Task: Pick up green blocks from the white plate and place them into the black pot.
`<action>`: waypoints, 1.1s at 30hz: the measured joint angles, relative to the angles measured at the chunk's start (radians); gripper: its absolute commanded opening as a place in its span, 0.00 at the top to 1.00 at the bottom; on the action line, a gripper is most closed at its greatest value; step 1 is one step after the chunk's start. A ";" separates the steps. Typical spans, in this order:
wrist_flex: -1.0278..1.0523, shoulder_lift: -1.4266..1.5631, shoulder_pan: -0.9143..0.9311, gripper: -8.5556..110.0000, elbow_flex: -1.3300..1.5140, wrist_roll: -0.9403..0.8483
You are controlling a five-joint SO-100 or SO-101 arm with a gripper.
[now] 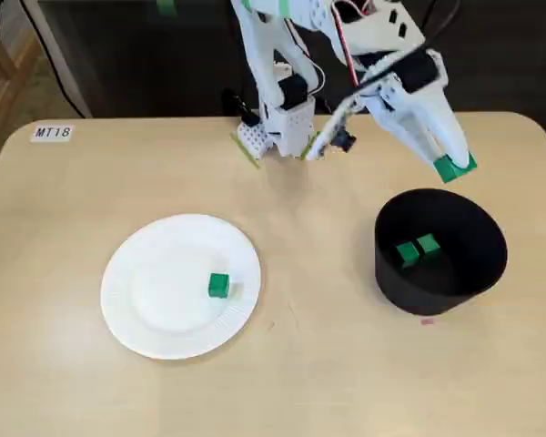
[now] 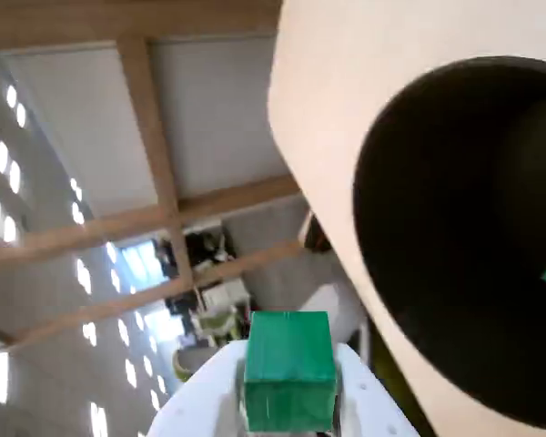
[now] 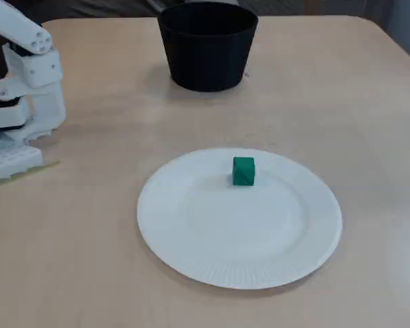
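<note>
The gripper (image 1: 452,162) grips a held block (image 2: 289,382) between its fingers, just beside the far rim of the pot (image 1: 437,296) in a fixed view. Best to centre it over the mouth, above the two blocks (image 1: 417,249) inside, before opening. A last block (image 1: 218,286) sits on the plate (image 1: 155,319).

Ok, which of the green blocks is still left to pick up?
The lone block on the white plate; two blocks lie inside the black pot, and the gripper holds another.
</note>
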 measured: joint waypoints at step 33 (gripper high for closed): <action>0.285 -0.196 0.221 0.95 -0.166 -0.163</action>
